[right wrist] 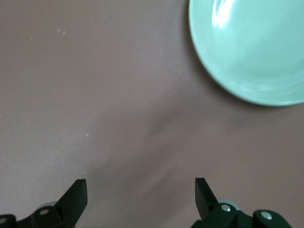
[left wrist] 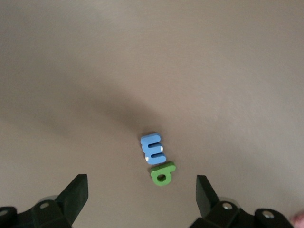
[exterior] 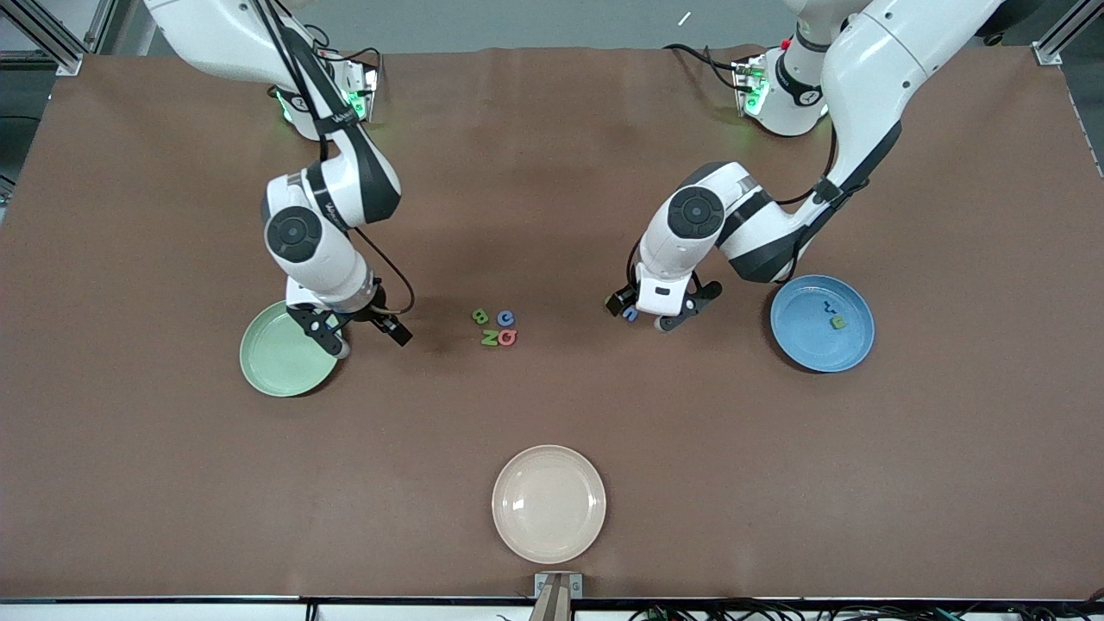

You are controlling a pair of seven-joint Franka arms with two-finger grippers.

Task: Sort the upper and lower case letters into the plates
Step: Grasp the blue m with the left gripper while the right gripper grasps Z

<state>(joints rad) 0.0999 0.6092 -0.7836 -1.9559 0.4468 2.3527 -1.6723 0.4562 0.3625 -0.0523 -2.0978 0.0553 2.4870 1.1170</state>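
left gripper (exterior: 662, 310): my jaws spread over a small blue foam letter (left wrist: 152, 147) touching a green one (left wrist: 162, 173), near the round blue plate (exterior: 798, 343).
right gripper (exterior: 360, 332): mine too, agape beside the pale green plate (exterior: 276, 358).
risk: i judge closing here could pinch both letters together.

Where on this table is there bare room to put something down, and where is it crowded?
Bare cloth lies between the cream plate and the four-letter cluster, and around the table's corners. The green plate holds nothing. It is crowded between the open right gripper, the cluster, and the open left gripper over two letters. The blue plate holds two letters.
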